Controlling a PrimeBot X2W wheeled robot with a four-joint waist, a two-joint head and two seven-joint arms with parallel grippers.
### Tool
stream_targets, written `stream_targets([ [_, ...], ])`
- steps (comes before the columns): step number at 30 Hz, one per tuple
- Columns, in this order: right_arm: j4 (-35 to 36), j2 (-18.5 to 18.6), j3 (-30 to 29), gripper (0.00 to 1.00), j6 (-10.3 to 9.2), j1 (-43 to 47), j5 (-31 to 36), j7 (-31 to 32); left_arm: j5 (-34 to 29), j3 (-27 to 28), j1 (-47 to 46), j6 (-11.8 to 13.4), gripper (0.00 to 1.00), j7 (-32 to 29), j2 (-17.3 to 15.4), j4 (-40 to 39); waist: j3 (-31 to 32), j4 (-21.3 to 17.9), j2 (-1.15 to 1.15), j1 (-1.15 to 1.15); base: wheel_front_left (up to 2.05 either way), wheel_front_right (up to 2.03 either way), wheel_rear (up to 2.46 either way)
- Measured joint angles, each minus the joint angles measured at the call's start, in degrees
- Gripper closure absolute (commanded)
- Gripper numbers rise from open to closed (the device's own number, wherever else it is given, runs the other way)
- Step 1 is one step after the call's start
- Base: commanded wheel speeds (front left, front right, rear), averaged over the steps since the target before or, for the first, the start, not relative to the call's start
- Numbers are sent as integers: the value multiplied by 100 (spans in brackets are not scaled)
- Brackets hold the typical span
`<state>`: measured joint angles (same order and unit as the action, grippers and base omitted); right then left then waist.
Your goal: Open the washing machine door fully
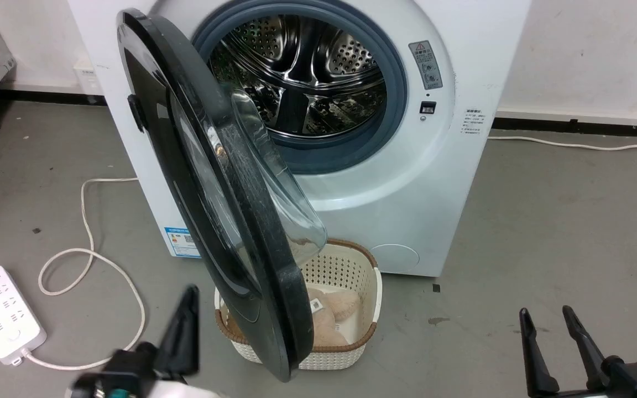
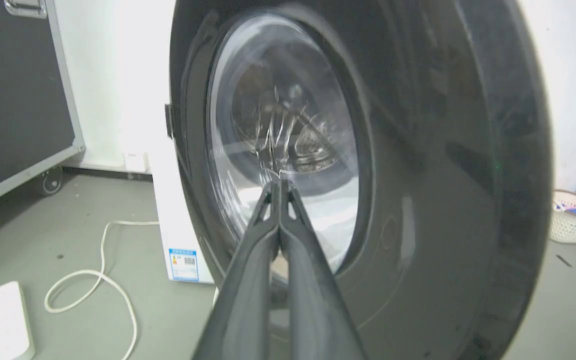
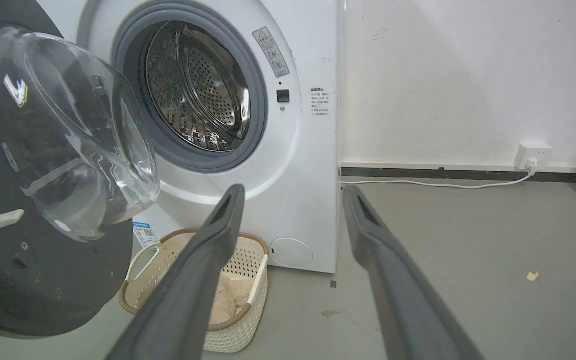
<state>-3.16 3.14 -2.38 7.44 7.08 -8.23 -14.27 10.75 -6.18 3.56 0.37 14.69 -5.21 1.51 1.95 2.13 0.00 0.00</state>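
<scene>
Left wrist view is showing the left tool (image 2: 279, 184) with its fingers pressed together, gripping nothing, pointing at the glass of the door (image 2: 443, 175); whether it is touching cannot be told. The right tool (image 3: 293, 192) is hanging spread open and empty, well apart from the door. The door is standing swung out from the washer (image 1: 407, 193), overhanging the basket (image 1: 346, 268) on the floor (image 1: 545, 221) and leaving the drum (image 1: 307, 72) exposed.

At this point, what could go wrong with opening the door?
The shut left gripper points at the washing machine door on its outer face, the side it must swing toward, so it could block it or push it back. The white floor cable nearby might snag the wheels.
</scene>
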Motion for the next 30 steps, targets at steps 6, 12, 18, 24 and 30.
stream_targets([
  [6,-11,-2,20,0,0,-10,-44,-5,48,525,-257,209,100,0,78,-1087,-14,4,0,0,0,0,0],
  [12,-22,-4,-14,0,0,-23,-41,-7,144,748,-886,358,100,7,118,-2267,-26,3,0,0,0,0,0],
  [18,-45,-5,7,0,0,-37,-42,-7,-33,298,-1366,267,100,-375,86,-3087,-52,-55,0,0,0,0,0],
  [24,-62,-5,34,0,0,-67,-43,-22,-122,-760,-1370,162,100,-1252,133,-3061,-97,-107,0,0,0,0,0],
  [30,-127,-5,88,0,0,-97,-93,-23,14,-1744,-833,105,100,-1517,188,-2209,-143,-161,0,0,0,0,0],
])
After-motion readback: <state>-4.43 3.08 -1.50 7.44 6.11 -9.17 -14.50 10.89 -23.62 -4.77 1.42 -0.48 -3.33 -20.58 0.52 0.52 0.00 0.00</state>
